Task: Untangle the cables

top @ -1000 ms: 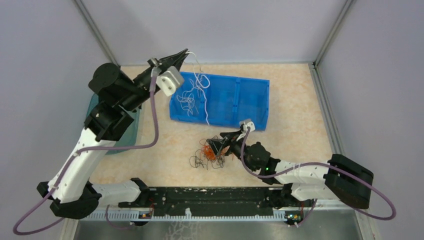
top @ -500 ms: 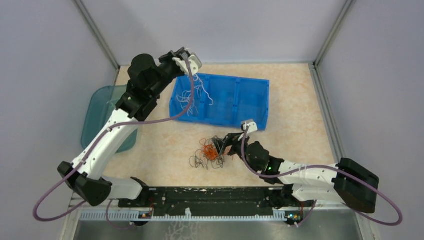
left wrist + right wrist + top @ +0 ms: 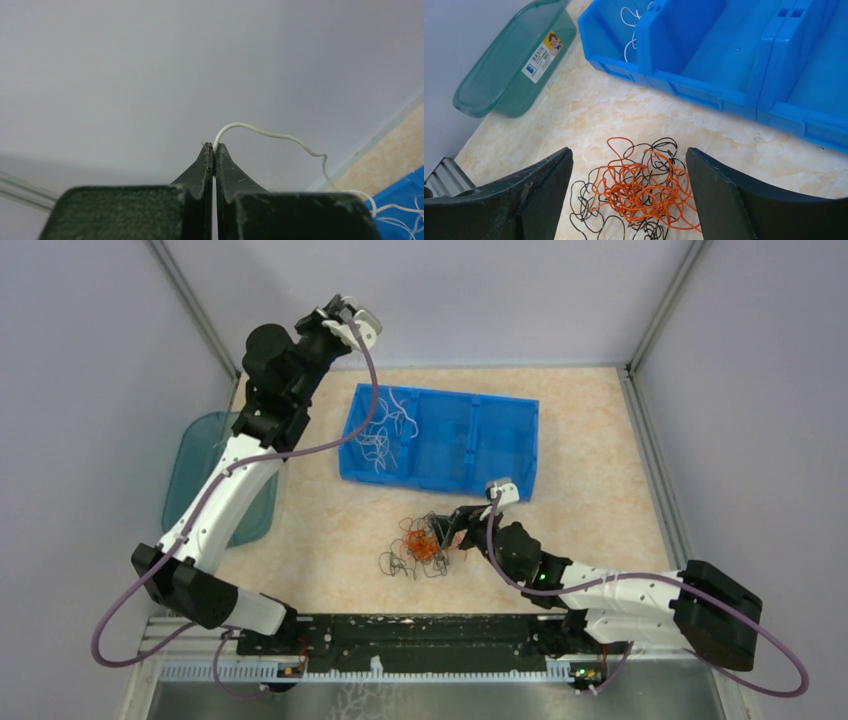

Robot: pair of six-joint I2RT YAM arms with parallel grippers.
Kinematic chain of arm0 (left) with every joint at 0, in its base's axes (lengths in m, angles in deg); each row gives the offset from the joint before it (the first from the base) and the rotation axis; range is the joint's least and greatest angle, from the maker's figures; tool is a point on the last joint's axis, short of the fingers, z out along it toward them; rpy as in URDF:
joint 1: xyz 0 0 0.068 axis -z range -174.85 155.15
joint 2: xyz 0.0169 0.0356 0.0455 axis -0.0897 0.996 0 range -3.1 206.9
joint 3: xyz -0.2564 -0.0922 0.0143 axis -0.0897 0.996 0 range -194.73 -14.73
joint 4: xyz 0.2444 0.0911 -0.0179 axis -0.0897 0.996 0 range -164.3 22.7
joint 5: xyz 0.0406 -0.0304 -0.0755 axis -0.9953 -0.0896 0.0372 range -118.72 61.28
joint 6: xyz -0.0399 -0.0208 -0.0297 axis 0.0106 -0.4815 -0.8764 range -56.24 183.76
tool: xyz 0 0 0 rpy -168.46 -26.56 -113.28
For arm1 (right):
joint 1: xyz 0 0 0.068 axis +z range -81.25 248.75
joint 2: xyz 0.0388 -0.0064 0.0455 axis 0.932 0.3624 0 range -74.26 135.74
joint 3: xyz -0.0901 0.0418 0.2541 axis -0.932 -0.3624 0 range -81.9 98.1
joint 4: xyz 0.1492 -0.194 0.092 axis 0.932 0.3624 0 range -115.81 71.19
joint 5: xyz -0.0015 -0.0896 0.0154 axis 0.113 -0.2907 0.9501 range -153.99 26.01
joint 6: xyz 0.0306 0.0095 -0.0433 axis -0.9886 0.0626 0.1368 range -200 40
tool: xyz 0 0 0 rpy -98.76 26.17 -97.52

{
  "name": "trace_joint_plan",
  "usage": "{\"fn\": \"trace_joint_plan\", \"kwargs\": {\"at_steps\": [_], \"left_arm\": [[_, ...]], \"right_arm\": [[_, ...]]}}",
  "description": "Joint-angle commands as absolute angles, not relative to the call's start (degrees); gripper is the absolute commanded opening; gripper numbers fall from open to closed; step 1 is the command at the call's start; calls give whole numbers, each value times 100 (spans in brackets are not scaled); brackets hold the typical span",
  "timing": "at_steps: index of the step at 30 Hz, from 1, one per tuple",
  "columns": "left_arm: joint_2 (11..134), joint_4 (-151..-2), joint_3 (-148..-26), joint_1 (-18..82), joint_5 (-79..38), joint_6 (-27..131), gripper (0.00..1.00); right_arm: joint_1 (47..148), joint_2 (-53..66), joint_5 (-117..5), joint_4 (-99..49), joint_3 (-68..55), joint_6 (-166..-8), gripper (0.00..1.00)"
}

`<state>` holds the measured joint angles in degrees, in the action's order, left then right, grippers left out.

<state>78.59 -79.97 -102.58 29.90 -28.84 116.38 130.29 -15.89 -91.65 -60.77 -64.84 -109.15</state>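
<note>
Cables (image 3: 424, 543) of red-orange and black are seen lying as a loose tangle (image 3: 639, 187) on the table (image 3: 600, 440), in the middle of the overhead frame just below the blue bin (image 3: 530, 445). White strands (image 3: 383, 430) are gathered in the bin's left compartment. One white strand (image 3: 272, 134) is clamped at the very tips of the left gripper (image 3: 214, 148), whose fingers are pressed together and raised toward the upper left of the overhead frame. The right gripper (image 3: 628, 151) is poised over the tangle with its fingers spread wide and nothing between them. Because so little of the strand is pinched, it could be lost from the tips if tension is put on it. Should its lower end be snagged among the other white strands, they could be dragged up and over the bin wall, perhaps toward the teal container (image 3: 195, 475) at the left edge. A close by the right gripper on the middle of the clump would likely take both colours at once, so the whole knot would be shifted rather than separated. In the left wrist view the held strand is seen to arc from the tips toward the right of the frame and then fall to the lower right into the bin, so its long axis is judged to run steeply downward. No single axis is shown by the tangle: it is roughly round, with black loops trailing toward the lower left.
</note>
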Motion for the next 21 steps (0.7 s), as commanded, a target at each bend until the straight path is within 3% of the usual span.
{"fn": "trace_joint_plan", "kwargs": {"at_steps": [1, 9, 21], "left_arm": [[7983, -8768, -10784, 2879, -2911, 11589, 0], [7861, -8666, -10585, 2851, -2586, 11279, 0], [7565, -7677, -9016, 2805, -1936, 10886, 0]], "right_arm": [[12964, -1675, -9225, -6215, -6333, -10962, 84], [12933, -1662, -9187, -6255, -6350, -11034, 84], [12905, -1775, -9189, -6176, -6336, -11035, 84]]}}
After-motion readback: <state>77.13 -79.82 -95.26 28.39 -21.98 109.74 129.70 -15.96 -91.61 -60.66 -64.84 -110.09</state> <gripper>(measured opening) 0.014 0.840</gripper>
